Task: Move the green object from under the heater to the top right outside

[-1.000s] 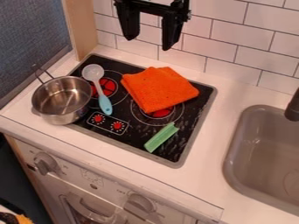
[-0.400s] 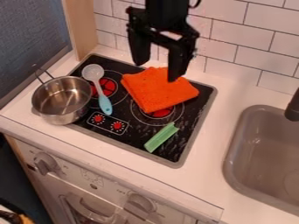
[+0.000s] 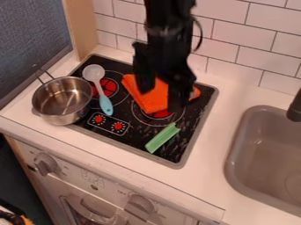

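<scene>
"Fingers (image 3: 176, 99)?"

"Apart, over the folded orange cloth (image 3: 155, 101). Best brought clear of it before lowering."

"And the long green channelled piece (image 3: 161, 139), plastic by the look?"

"On the flat black stovetop (image 3: 134, 139), near its bottom corner. Pinch across the narrow width, about mid-length."

"Then?"

"Lift clear of the cloth, carry past the stovetop's top right corner, lower gently onto the white surface (image 3: 232, 94), short of the grey sink (image 3: 232, 162)."

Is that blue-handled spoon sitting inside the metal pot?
No, the spoon lies on the black stovetop, beside the pot.
</scene>
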You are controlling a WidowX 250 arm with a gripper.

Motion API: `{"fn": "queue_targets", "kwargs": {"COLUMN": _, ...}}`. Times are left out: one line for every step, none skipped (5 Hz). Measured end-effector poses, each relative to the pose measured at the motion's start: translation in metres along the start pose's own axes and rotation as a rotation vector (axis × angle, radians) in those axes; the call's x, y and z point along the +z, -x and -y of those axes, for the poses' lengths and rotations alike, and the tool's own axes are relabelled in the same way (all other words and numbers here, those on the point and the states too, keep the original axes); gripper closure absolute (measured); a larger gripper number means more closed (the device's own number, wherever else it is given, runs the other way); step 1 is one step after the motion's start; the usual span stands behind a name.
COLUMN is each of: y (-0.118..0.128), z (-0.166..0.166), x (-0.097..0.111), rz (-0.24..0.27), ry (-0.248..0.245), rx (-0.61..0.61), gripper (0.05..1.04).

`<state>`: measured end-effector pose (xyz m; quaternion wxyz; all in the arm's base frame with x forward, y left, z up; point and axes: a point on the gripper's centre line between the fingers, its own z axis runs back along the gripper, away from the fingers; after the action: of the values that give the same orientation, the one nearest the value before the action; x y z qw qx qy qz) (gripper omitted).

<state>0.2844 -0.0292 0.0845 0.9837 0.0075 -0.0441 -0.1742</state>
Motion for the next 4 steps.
{"fn": "queue_targets", "kwargs": {"y": -0.001, "z": 0.004, "x": -0.027, "rz": 0.011, "ry": 0.02, "rx": 0.017, "gripper": 0.083}}
{"fn": "queue_targets", "kwargs": {"y": -0.005, "z": 0.006, "x": -0.048, "rz": 0.022, "ry": 0.037, "rx": 0.012, "gripper": 0.083}}
{"fn": "queue_targets", "kwargs": {"y": -0.002, "z": 0.004, "x": -0.07, "rz": -0.013, "ry": 0.036, "rx": 0.006, "gripper": 0.083}}
{"fn": "queue_targets", "kwargs": {"y": -0.004, "z": 0.001, "x": -0.08, "rz": -0.026, "ry": 0.028, "rx": 0.006, "gripper": 0.138}}
